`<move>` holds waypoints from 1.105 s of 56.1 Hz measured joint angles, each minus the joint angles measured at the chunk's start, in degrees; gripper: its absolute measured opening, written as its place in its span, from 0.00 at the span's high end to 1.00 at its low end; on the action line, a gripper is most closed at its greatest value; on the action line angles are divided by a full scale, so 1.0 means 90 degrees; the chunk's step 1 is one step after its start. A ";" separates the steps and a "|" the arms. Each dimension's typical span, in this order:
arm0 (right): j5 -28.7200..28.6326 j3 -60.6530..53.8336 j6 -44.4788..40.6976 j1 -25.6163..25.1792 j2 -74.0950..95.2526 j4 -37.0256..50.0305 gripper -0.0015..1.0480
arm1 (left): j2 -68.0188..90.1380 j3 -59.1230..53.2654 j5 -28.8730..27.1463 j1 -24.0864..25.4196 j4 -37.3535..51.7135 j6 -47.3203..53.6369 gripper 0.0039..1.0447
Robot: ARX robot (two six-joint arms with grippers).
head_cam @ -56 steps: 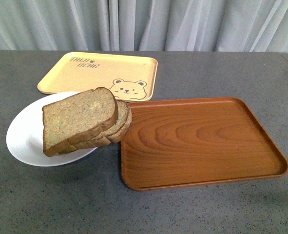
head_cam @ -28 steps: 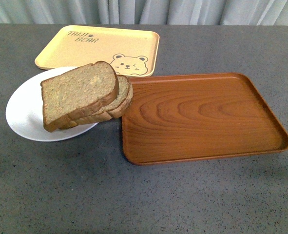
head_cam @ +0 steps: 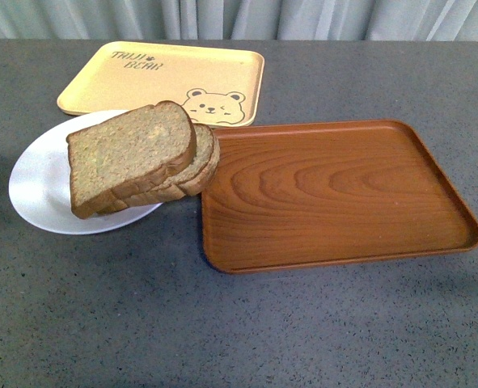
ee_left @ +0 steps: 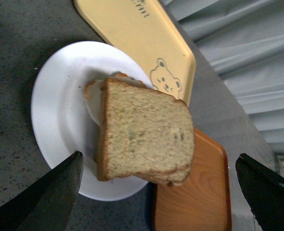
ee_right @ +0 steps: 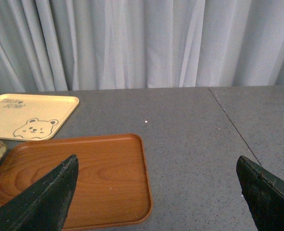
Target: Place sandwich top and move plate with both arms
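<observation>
The sandwich top is a thick brown bread slice lying tilted on another slice on the white plate at the left of the table. The stack overhangs the plate's right rim toward the brown tray. The left wrist view shows the sandwich top and plate from above, with my left gripper open and empty above the stack's near edge. My right gripper is open and empty above the brown tray's right end and the bare table. Only the tip of my left gripper shows in the front view, at the left edge.
A brown wood-grain tray lies right of the plate, touching the bread's overhang. A yellow bear-print tray lies behind the plate. Grey curtains hang behind the table. A table seam runs at the right.
The front view shifted downward between one second ago and half a second ago; since then nothing on the table has moved.
</observation>
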 joint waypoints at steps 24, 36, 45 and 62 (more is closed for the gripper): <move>0.0000 0.0002 0.0000 0.0000 0.0000 0.0000 0.09 | 0.2489 0.1190 -0.0304 0.0180 0.0493 -0.0163 0.08; 0.0000 0.0000 0.0000 0.0000 0.0000 0.0000 0.09 | 0.3145 0.1394 -0.0384 0.0180 0.0767 -0.0432 0.08; 0.0000 0.0000 0.0000 0.0000 0.0000 0.0000 0.09 | 0.3473 0.1579 -0.0401 0.0155 0.0801 -0.0578 0.08; 0.0000 0.0000 0.0000 0.0000 0.0000 0.0000 0.09 | 0.3881 0.1695 -0.0393 -0.0075 0.1212 -0.1103 0.08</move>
